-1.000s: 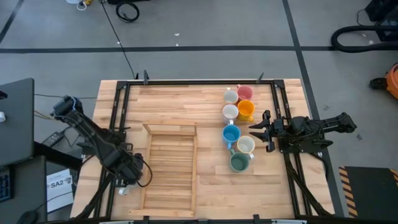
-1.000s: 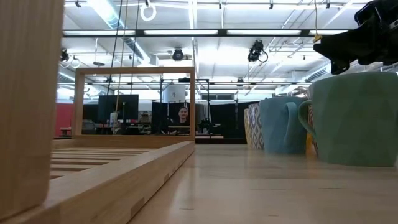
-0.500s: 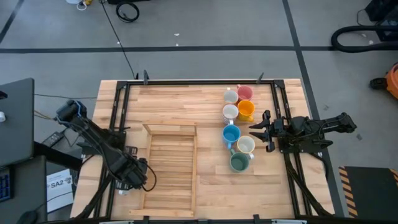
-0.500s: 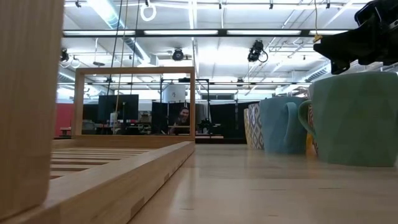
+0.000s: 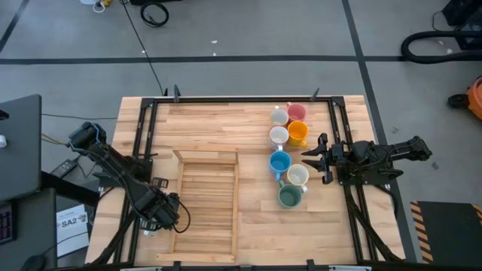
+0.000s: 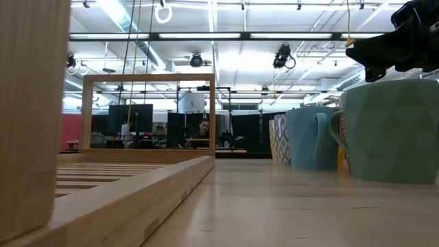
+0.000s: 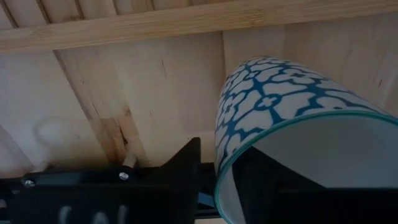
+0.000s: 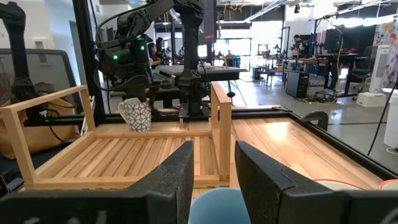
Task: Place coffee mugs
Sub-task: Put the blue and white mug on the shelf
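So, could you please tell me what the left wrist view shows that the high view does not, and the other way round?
Only the left wrist view: a white mug with a blue pattern, seen close up. Only the high view: seven mugs clustered by the open right gripper, and the left gripper just left of the rack. Both: the wooden rack and the table.

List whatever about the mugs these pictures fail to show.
- High view: the white ceramic mug with blue pattern is hidden under the left gripper.
- Left wrist view: part of that mug's rim is cut off by the picture's edge.
- Low view: the teal-green ceramic mug hides most mugs behind it.
- Right wrist view: only the rim of the bright blue ceramic mug shows, below the right gripper.
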### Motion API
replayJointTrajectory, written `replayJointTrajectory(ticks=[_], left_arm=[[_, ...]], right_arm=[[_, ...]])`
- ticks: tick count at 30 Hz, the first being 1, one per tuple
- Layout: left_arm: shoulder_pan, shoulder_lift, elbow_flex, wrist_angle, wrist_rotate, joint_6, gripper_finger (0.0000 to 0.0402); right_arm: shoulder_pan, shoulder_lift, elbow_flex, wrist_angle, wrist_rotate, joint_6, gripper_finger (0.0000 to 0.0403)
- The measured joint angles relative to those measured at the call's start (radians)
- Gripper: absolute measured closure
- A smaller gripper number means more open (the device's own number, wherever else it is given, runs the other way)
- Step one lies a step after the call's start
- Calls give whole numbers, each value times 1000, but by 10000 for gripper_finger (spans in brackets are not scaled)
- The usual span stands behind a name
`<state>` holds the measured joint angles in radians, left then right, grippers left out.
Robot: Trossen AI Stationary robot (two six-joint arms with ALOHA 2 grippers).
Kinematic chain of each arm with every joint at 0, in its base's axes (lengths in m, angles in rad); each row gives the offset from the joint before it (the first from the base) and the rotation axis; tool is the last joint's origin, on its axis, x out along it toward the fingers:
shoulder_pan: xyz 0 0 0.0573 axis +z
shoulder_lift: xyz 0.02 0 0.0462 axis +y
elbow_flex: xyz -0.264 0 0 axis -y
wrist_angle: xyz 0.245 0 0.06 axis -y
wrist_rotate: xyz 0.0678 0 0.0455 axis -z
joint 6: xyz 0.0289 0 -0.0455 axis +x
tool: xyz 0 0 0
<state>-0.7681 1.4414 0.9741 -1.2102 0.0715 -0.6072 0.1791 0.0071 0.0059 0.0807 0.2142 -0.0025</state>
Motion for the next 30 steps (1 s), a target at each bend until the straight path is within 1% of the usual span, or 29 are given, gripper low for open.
replayJointTrajectory(ticks=[4,7,12,16,25,30], left_arm=[[0,0,0,-1,3,5,355],[0,-3,1,-3,8,5,373],[1,-14,1,-10,21,25,375],[8,-15,26,-60,32,65,372],[86,-17,182,-221,37,122,374],[171,-17,255,-235,37,123,374]], right_arm=[[0,0,0,0,0,0,279],[0,0,0,0,0,0,279],[0,0,0,0,0,0,279],[0,0,0,0,0,0,279],[0,0,0,0,0,0,279],[0,0,0,0,0,0,279]])
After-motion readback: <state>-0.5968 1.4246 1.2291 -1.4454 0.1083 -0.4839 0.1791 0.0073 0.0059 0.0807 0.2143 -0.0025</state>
